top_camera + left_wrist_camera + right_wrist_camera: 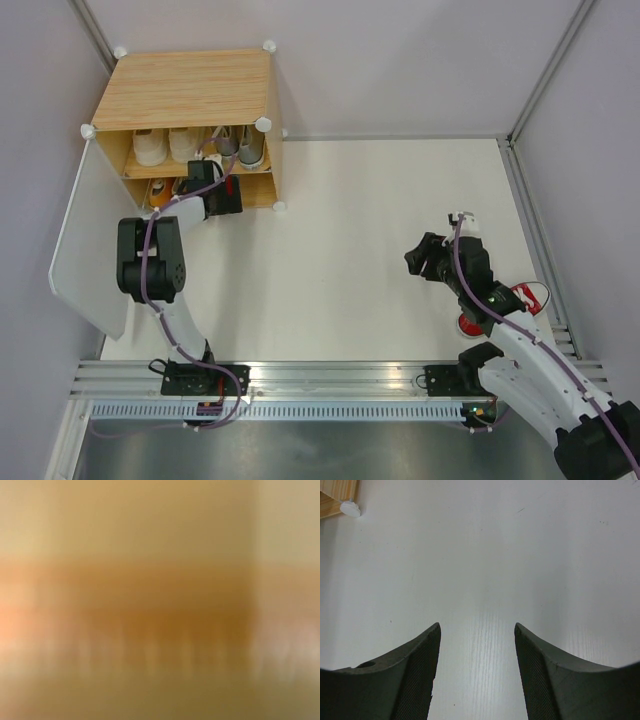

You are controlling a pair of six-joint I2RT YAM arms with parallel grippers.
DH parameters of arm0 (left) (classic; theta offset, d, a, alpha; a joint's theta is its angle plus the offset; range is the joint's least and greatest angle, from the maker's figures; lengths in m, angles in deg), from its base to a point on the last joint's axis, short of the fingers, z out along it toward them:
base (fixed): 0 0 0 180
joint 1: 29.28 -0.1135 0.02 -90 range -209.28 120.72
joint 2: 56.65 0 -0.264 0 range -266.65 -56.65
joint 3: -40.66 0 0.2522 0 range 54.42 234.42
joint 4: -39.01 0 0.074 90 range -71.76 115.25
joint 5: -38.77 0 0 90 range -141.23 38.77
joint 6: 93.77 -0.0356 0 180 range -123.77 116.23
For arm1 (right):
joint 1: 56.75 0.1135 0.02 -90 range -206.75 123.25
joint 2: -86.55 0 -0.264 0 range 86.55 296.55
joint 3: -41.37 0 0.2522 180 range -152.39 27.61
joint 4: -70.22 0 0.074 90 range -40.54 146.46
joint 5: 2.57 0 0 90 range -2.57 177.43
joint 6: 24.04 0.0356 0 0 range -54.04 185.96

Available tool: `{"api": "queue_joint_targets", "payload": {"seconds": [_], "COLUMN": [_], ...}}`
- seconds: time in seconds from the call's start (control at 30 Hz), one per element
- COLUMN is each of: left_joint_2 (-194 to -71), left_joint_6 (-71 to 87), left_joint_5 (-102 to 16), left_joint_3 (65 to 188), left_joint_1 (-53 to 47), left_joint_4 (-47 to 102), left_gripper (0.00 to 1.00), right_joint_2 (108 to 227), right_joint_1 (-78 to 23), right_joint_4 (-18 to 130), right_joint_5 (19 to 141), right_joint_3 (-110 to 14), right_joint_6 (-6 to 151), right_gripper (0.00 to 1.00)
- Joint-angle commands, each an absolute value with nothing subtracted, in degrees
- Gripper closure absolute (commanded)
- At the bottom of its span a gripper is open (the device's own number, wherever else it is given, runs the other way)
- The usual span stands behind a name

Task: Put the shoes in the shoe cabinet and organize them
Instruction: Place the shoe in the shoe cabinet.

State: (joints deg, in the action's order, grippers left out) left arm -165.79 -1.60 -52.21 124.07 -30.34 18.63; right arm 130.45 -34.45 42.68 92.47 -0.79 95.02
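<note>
The left gripper [226,196] is working low in the cabinet [190,90], by an orange shoe [160,190] (whether its fingers are spread, I cannot tell). The right gripper [477,630] is hovering with fingers spread, probably readying for the red shoes [527,297] beside its arm.

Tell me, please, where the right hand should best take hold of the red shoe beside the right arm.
Probably its collar rim, from straight above: the red shoe seems to sit on its sole at the right edge of the table, half hidden under the right arm, which blocks a sideways approach. The right hand is open.
</note>
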Motion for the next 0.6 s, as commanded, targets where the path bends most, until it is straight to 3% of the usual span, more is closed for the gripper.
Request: {"api": "queue_joint_targets", "payload": {"seconds": [0.0, 0.43, 0.57], "left_joint_2": [-159.4, -128.5, -119.2], "left_joint_6": [0.3, 7.4, 8.7], "left_joint_5": [-52.5, -51.5, -43.4], "left_joint_3": [121.0, 108.7, 108.3], "left_joint_1": [-30.5, -26.7, -25.3], "left_joint_4": [22.0, 16.9, 14.4], "left_gripper": [0.0, 0.0, 0.0], "right_joint_2": [129.3, 135.1, 136.3], "right_joint_1": [-34.6, -34.8, -36.1], "right_joint_4": [43.9, 28.2, 25.3], "right_joint_5": [93.5, 119.8, 124.7], "right_joint_3": [-1.7, -7.2, -8.2], "right_joint_6": [94.9, 104.4, 107.9], "right_gripper": [0.34, 0.27, 0.26]}}
